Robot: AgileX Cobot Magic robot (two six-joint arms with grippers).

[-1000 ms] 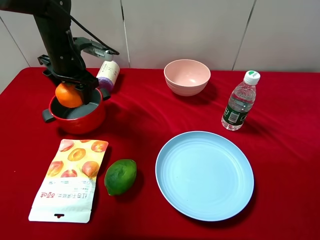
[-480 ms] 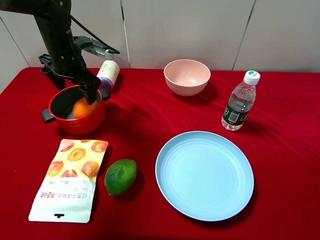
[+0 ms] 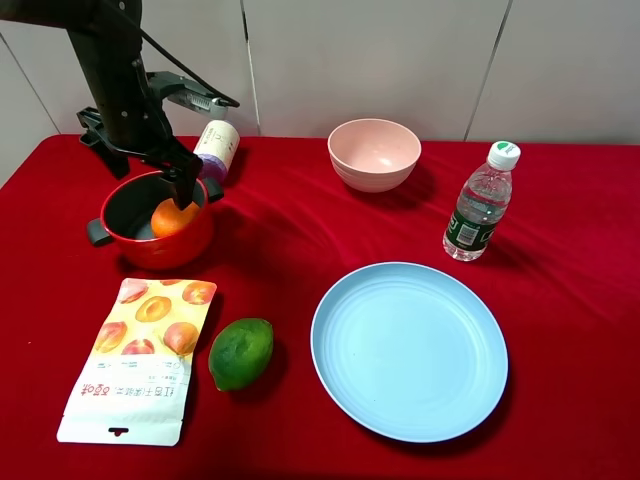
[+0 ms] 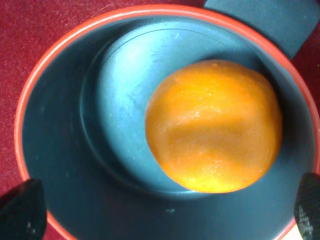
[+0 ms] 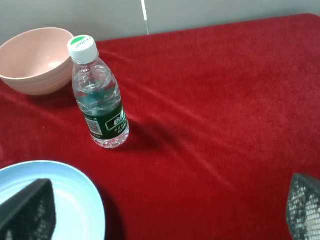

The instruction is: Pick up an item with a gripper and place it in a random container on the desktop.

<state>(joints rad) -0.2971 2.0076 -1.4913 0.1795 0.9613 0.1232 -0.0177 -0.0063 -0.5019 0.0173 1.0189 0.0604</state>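
Red-cloth desk (image 3: pixel 300 225): left arm leans over pot (image 3: pixel 150 245), left end effector (image 3: pixel 150 178) spread wide, gripping nothing. Its wrist cam shows mandarin (image 4: pixel 214 126) lying loose on pot's grey floor, off-centre. Right end effector (image 5: pixel 165 207), only in its own cam, is likewise spread, near bottle (image 5: pixel 97 95); label text unreadable.

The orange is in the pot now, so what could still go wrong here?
The open left gripper hangs low over the red pot, fingertips near its rim; lifting off crookedly might catch the rim and shove the pot. A small white bottle lies just behind the pot beside the arm, so a backward swing could knock it. The mandarin, off-centre inside, should stay put.
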